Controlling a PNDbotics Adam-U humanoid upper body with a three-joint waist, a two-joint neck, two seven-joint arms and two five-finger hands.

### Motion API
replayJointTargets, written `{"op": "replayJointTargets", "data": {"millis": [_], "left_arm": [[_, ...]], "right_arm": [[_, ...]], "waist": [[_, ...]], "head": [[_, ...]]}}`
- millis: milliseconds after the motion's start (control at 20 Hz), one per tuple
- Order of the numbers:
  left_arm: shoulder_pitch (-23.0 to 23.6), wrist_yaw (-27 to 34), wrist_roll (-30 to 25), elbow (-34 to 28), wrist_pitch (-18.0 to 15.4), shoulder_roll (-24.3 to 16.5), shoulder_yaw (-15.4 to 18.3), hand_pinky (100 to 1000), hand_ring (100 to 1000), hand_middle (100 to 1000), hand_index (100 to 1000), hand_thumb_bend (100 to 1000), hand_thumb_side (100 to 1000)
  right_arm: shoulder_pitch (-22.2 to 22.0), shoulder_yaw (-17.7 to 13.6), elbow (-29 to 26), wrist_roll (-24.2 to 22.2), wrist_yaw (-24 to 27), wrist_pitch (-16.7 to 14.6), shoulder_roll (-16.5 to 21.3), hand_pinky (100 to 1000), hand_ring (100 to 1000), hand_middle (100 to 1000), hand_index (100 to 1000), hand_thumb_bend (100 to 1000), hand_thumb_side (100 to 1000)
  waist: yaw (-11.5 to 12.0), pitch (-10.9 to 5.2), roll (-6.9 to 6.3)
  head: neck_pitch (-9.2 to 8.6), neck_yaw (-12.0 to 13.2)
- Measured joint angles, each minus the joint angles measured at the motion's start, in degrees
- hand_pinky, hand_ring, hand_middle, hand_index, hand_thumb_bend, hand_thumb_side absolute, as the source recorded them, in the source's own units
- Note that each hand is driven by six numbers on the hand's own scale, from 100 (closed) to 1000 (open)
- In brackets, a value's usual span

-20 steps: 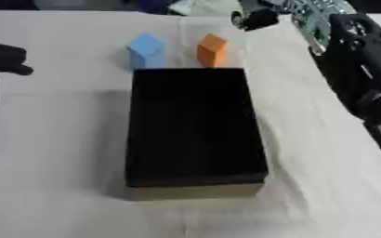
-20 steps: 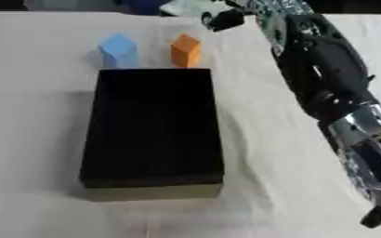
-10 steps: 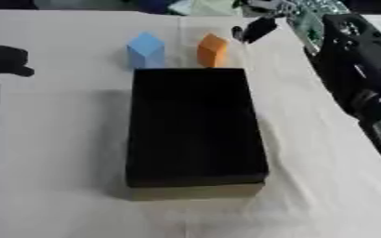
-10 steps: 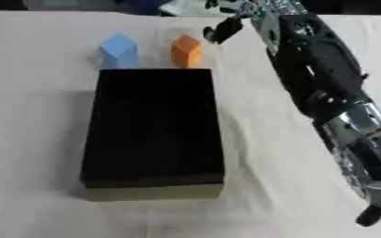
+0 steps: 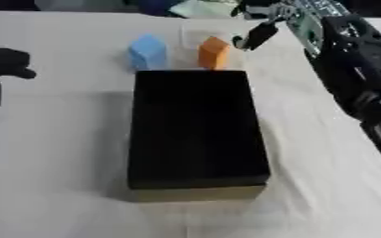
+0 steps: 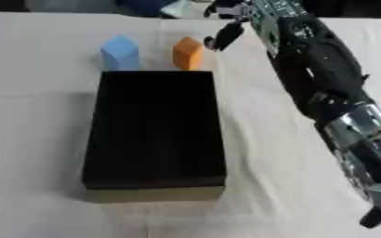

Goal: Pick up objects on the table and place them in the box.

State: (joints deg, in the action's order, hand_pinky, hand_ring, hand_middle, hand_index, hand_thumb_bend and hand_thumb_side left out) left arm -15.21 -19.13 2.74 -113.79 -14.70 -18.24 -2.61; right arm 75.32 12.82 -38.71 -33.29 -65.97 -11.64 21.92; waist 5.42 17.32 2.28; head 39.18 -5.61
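A long black box lies open in the middle of the white cloth. Just beyond its far edge stand a blue block and, to its right, an orange block. My right hand reaches in from the upper right and hangs just right of the orange block with its fingers stretched down, open and holding nothing; I cannot tell whether it touches the block. My left hand shows as a dark shape at the left edge, far from the blocks.
My right arm runs along the right side of the box. A white cloth covers the table. Blurred blue and pale things lie at the far edge behind the blocks.
My right hand has come down and towards me from the far edge, from above and right of the orange block to right beside it. Blocks and box have not moved.
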Motion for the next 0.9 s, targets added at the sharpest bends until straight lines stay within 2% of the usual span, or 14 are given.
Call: {"op": "replayJointTargets", "data": {"millis": [200,400,650,900], "left_arm": [[-0.14,0.0,-0.02,0.0,0.02,-0.03,-0.01,763,627,684,730,143,1000],[-0.18,0.0,-0.08,0.0,0.08,-0.04,-0.01,763,626,683,729,139,1000],[-0.41,0.0,-0.09,0.0,0.08,-0.04,-0.01,762,625,682,728,132,992],[-0.42,-0.02,-0.1,0.0,0.09,-0.04,-0.01,762,624,680,726,131,992]], "right_arm": [[0.33,0.48,-0.76,-0.74,0.05,-0.84,0.61,937,957,988,1000,265,726],[0.33,0.66,-0.92,-1.13,0.1,-1.78,0.68,937,954,981,1000,261,749],[0.33,0.64,-0.92,-1.52,1.38,-2.16,0.68,938,955,977,1000,289,825],[0.34,0.69,-0.93,-2.06,2.58,-1.89,0.57,937,952,968,1000,266,860]], "waist": [[0.58,0.0,0.5],[1.08,0.31,0.61],[1.27,0.56,0.58],[1.32,0.75,0.47]], "head": [[-0.4,0.18],[-0.7,0.19],[-0.98,0.16],[-0.99,-0.15]]}}
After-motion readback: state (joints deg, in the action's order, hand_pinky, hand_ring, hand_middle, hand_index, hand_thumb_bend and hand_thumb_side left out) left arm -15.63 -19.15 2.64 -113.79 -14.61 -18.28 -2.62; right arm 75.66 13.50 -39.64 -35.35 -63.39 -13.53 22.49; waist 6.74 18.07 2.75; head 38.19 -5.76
